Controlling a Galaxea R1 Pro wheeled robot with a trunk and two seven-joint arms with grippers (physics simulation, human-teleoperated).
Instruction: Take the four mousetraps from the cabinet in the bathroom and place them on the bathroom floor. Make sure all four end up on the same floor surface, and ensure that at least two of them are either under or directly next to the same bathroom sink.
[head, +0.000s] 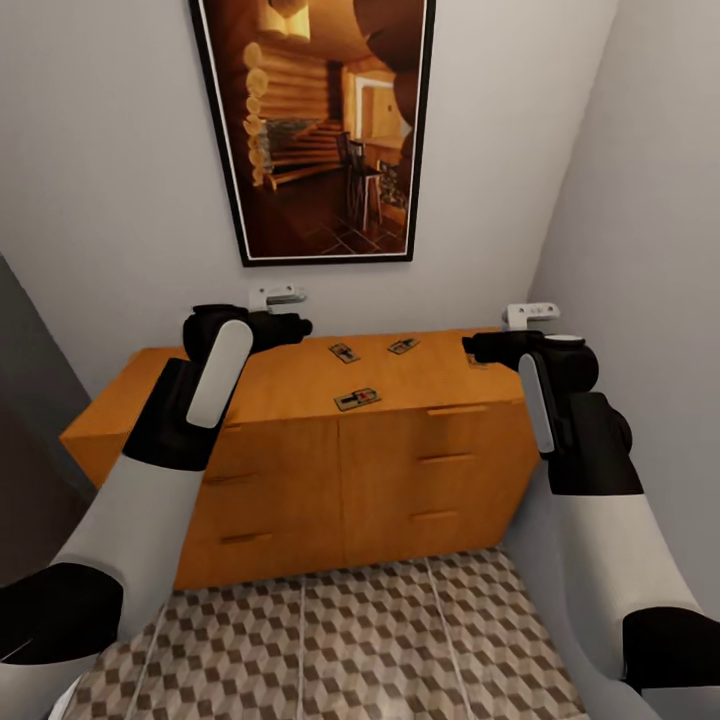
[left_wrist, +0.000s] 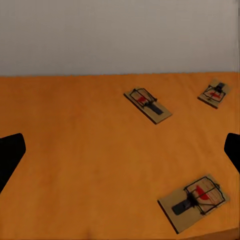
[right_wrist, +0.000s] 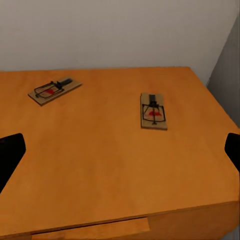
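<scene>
The low orange cabinet (head: 300, 480) has mousetraps lying on its top. One mousetrap (head: 357, 399) is near the front edge and two more (head: 345, 352) (head: 403, 346) lie further back. The left wrist view shows the same ones (left_wrist: 195, 200) (left_wrist: 148, 105) (left_wrist: 215, 93). Another mousetrap (right_wrist: 153, 111) lies near the cabinet's right end, in front of my right gripper (head: 475, 348). My left gripper (head: 292, 326) hovers over the top's left half. Both are open and hold nothing. Cube-patterned bathroom floor (head: 400, 640) lies before the cabinet. The sink is out of view.
A large framed picture (head: 320, 130) hangs on the wall behind the cabinet. Two white parts of my wrists show just above the cabinet top. A side wall (head: 650, 250) runs close along the cabinet's right end.
</scene>
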